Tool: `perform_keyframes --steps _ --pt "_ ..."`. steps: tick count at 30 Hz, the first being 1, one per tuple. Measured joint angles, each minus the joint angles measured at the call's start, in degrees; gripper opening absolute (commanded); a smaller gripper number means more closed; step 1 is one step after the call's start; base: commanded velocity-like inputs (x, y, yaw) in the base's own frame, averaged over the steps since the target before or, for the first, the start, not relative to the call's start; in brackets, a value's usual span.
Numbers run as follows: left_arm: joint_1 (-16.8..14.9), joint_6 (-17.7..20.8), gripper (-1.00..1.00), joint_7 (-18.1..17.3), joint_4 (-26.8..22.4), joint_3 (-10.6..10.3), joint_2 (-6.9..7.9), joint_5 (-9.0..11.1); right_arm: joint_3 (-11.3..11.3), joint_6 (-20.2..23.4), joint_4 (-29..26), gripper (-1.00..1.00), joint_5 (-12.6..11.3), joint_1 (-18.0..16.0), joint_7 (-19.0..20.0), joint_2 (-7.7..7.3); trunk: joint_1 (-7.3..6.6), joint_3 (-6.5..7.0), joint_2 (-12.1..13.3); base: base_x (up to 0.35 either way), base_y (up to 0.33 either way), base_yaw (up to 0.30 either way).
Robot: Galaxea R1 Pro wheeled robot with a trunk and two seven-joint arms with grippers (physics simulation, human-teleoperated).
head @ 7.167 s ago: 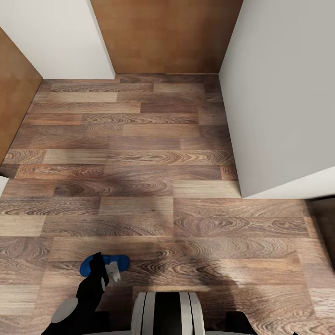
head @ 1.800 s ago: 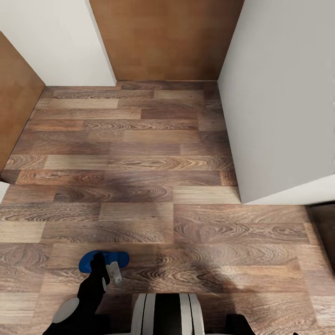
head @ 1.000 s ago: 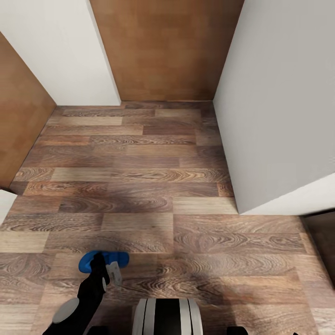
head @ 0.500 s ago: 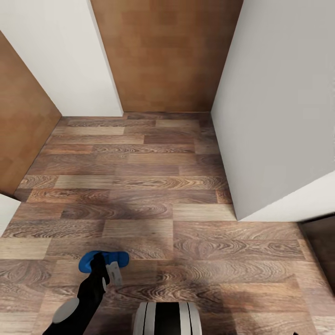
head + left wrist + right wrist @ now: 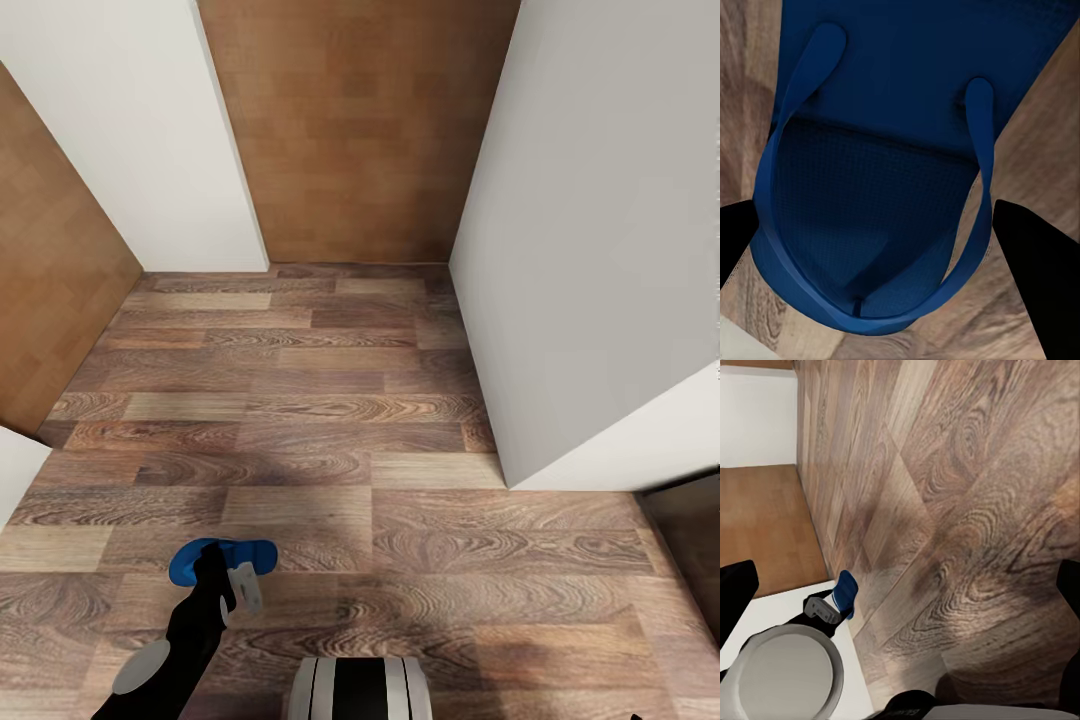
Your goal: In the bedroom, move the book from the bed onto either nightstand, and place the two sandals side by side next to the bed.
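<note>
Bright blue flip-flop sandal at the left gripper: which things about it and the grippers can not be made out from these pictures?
- Bright blue flip-flop sandal, head view: the black left arm covers its near part.
- Same sandal, left wrist view: the heel end is cut off by the picture edge.
- Left gripper: its dark fingers flank the sandal; whether they clamp it cannot be told.
- Right gripper: the fingers are cut off at both picture edges.

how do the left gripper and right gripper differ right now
The left gripper has a blue sandal between its fingers, which touch it on both sides; the right gripper holds nothing. The left gripper's camera looks onto the sandal's strap and sole up close; the right gripper's fingers stand wide apart over the bare wood-plank floor. Both have black fingers and face the floor.
</note>
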Motion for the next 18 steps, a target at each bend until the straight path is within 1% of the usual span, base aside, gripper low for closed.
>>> perform_keyframes --steps 18 --pt "0.0 0.0 -1.00 0.0 0.0 0.0 0.00 0.0 -0.1 0.0 0.0 1.00 0.0 0.0 0.1 -0.02 -0.46 3.99 0.2 0.000 0.000 0.000"
